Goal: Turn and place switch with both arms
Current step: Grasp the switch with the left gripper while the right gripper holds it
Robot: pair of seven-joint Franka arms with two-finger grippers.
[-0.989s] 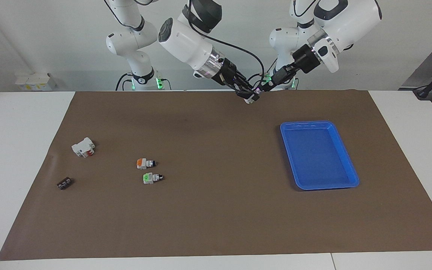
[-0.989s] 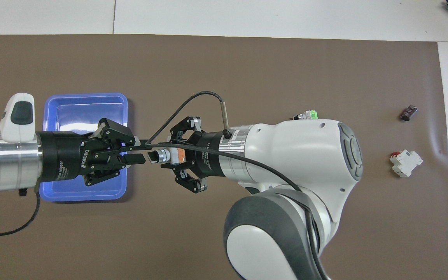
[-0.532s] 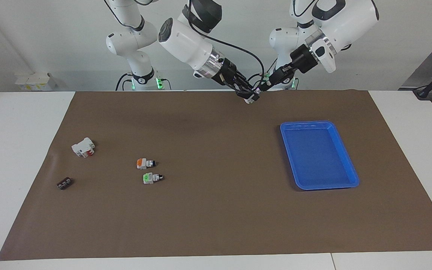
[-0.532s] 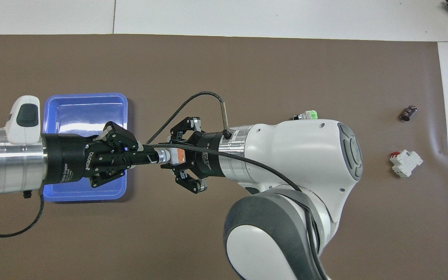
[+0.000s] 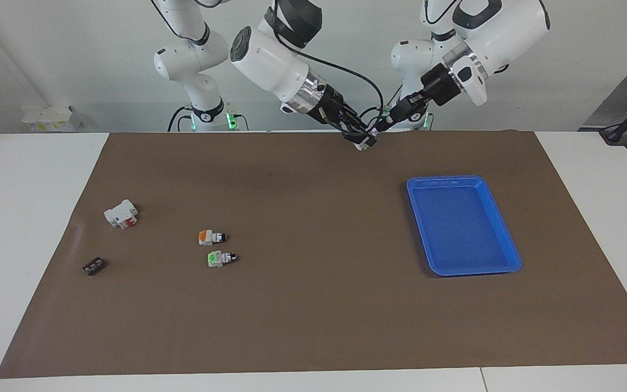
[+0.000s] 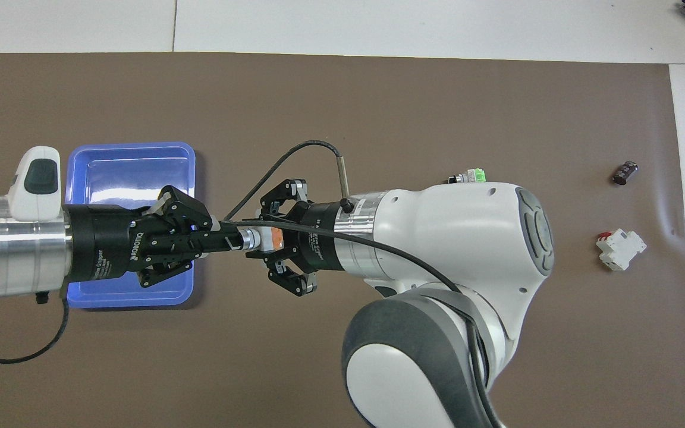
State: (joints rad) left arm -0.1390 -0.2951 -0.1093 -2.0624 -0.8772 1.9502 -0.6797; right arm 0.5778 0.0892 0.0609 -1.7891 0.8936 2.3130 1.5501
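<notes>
I see both grippers meeting in the air over the brown mat (image 5: 313,305), near the robots' edge, between the two arm bases. The right gripper (image 6: 266,239) is holding the orange block end of the switch (image 6: 256,239), links splayed out to both sides. The switch lies roughly level, long axis running along the table's length: orange end inside the right gripper, grey middle showing, black knob tip pointing toward the left arm's end of the table. The left gripper (image 6: 232,241) comes in from that end, fingers (image 6: 214,242) part open around the knob tip, not yet closed on it, so only the right gripper holds the switch. In the facing view the two meet at (image 5: 372,133) but the part itself is too small to read there. The blue tray (image 5: 509,256) sits on the mat toward the left arm's end, nothing in it that I can see. A second orange-ended switch (image 5: 211,236) lies on the mat toward the right arm's end, knob pointing at the tray end, with the green-ended switch (image 5: 221,258) just beside it, farther from the robots. Further toward that end: white and red block (image 5: 121,213) and a small dark part (image 5: 93,266)
</notes>
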